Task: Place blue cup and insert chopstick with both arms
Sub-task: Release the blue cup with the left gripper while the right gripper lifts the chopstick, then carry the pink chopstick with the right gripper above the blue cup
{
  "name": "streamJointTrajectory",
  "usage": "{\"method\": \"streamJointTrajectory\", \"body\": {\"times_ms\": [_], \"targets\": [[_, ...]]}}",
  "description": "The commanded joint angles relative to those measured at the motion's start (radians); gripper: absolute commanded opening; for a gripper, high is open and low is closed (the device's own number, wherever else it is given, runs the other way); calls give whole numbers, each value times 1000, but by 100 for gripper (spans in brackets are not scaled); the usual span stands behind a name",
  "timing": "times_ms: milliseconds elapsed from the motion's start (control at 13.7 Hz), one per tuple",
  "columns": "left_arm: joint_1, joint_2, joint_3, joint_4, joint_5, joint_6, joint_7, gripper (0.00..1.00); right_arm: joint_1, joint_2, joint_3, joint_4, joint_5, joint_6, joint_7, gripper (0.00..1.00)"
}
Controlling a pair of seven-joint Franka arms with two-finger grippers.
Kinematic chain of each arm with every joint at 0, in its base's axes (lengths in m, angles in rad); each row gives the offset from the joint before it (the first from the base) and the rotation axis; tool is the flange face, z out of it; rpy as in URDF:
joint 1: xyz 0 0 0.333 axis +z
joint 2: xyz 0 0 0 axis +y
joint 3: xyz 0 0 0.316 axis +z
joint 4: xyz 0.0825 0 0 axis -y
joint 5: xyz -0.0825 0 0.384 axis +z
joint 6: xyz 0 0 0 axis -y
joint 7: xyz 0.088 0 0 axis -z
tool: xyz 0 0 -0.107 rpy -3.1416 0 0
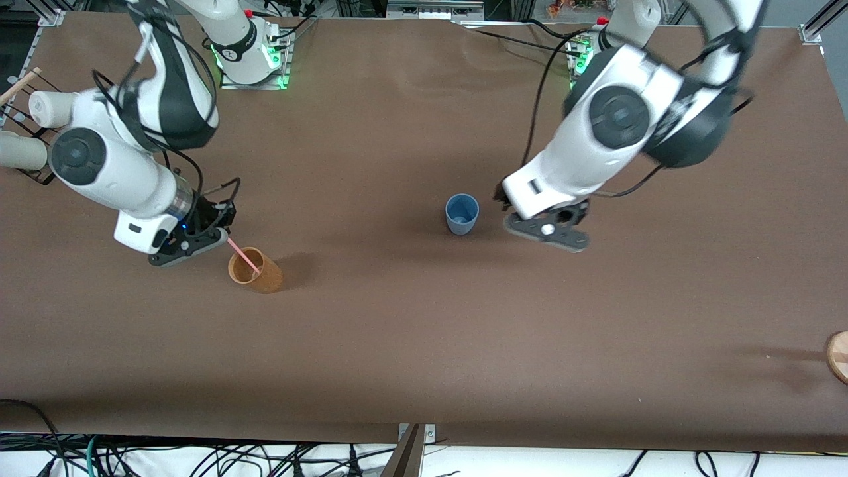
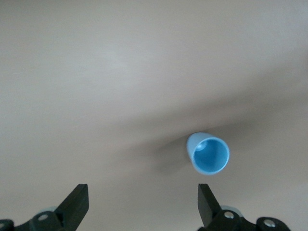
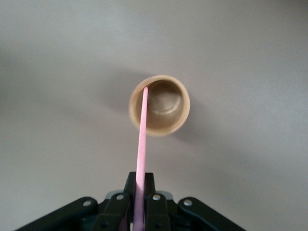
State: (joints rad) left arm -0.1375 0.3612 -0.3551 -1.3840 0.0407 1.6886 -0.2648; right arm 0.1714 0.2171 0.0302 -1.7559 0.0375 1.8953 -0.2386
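The blue cup (image 1: pixel 462 213) stands upright and empty near the middle of the table; it also shows in the left wrist view (image 2: pixel 209 154). My left gripper (image 1: pixel 546 232) is open and empty beside the cup, toward the left arm's end, its jaws (image 2: pixel 142 195) wide apart and not touching it. My right gripper (image 1: pixel 199 235) is shut on the pale-pink chopstick (image 1: pixel 244 256). The chopstick (image 3: pixel 142 139) slants down from the gripper (image 3: pixel 139 180) to the mouth of an orange-brown cup (image 1: pixel 255 270), its tip at the rim (image 3: pixel 145 89).
The orange-brown cup (image 3: pixel 160 111) stands toward the right arm's end, nearer the front camera than the blue cup. A rack with white cylindrical cups (image 1: pixel 26 132) is at the right arm's end. A wooden disc (image 1: pixel 838 354) lies at the left arm's end.
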Motion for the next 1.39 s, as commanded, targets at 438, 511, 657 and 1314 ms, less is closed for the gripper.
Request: {"method": "streamJointTrajectory", "body": {"times_ms": [438, 511, 657, 1314], "targets": [[135, -261, 178, -156, -4, -93, 21, 100, 166, 10, 71, 271, 109, -329, 419, 0], [119, -319, 221, -259, -40, -1, 22, 100, 210, 39, 71, 295, 143, -318, 521, 0], [118, -407, 255, -371, -123, 69, 42, 100, 322, 117, 71, 363, 153, -282, 716, 0], [130, -401, 249, -337, -111, -33, 75, 100, 586, 318, 71, 522, 240, -130, 1176, 0]]}}
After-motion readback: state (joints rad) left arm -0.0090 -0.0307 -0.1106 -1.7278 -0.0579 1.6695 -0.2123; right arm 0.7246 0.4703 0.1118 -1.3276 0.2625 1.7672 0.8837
